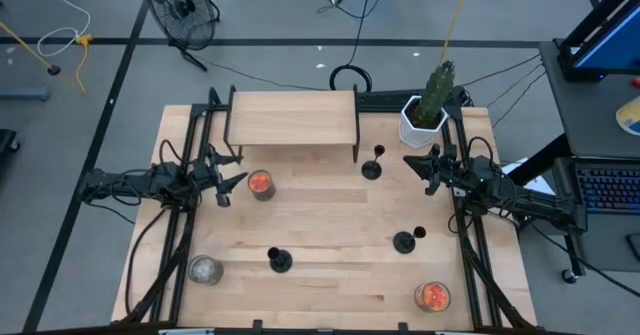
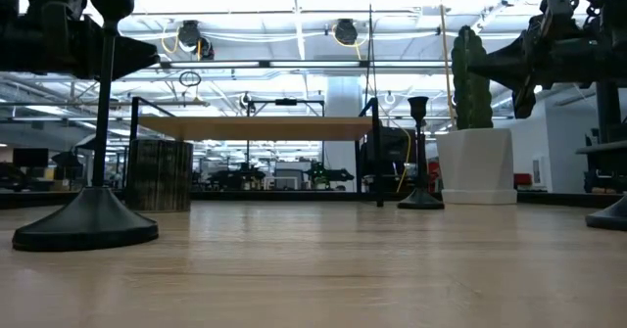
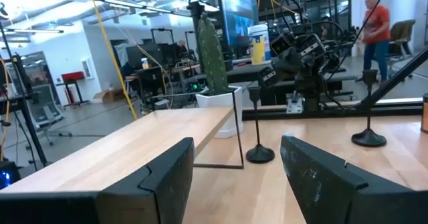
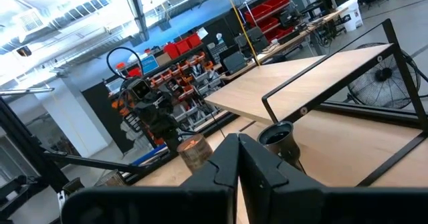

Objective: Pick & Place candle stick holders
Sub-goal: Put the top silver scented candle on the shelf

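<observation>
Wood table [image 1: 330, 265] w/ three candle stick holders [image 1: 372, 169]

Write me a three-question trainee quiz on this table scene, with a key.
1. True or false: the left gripper is shut on a candle stick holder.
2. How many candle stick holders stand on the table? A) two B) three C) four
3. Fill in: the holder nearest the raised wooden shelf stands beside the shelf's ____ leg, on the white cactus pot side.

Key:
1. False; its fingers are open and empty.
2. B; the others are at and.
3. Right-hand, as seen from above.
</observation>
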Available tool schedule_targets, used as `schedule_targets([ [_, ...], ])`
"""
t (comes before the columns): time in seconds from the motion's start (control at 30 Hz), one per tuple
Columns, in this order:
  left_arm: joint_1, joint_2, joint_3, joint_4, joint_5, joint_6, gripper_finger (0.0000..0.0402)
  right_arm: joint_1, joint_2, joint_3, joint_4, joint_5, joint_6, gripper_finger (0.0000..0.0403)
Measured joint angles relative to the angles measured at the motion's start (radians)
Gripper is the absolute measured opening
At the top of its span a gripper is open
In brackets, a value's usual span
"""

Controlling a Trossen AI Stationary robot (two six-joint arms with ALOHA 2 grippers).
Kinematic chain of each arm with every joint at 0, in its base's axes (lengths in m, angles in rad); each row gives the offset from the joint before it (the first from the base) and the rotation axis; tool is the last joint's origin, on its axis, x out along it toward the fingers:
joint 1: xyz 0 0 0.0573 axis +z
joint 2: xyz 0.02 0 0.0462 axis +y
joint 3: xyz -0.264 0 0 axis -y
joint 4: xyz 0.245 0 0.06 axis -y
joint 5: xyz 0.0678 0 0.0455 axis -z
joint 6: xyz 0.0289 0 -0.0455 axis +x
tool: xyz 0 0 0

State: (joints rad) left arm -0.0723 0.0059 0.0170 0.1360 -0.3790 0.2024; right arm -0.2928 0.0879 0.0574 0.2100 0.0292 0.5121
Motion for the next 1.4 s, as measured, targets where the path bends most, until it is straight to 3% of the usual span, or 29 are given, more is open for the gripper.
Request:
schedule_targets([
  [0.43, 0.0, 0.0, 0.0, 0.013, 0.008, -0.022, 0.0232, 0.0, 0.0, 0.0, 0.0, 0.0, 0.0, 0.0004],
  [0.53, -0.001, 0.0, 0.0, 0.057, 0.061, -0.205, 0.0232, 0.0, 0.0, 0.0, 0.0, 0.0, 0.0, 0.0004],
  [0.73, -0.001, 0.0, 0.0, 0.171, 0.076, -0.383, 0.0232, 0.0, 0.0, 0.0, -0.001, 0.001, 0.0, 0.0004],
  [0.9, -0.001, 0.0, 0.0, 0.201, 0.14, -0.671, 0.0232, 0.0, 0.0, 0.0, -0.001, 0.001, 0.0, 0.0004],
  [1.0, -0.002, 0.001, 0.0, 0.163, 0.212, -0.768, 0.0232, 0.0, 0.0, 0.0, -0.001, 0.001, -0.001, 0.0004],
  [1.17, -0.008, 0.012, 0.016, 0.104, 0.221, -0.903, 0.0232, 0.0, 0.0, 0.0, -0.001, 0.001, 0.0, 0.0004],
  [1.4, -0.055, 0.183, 0.262, -0.294, 0.195, -0.989, 0.0232, 0.0, 0.0, 0.0, -0.001, 0.001, 0.0, 0.0004],
])
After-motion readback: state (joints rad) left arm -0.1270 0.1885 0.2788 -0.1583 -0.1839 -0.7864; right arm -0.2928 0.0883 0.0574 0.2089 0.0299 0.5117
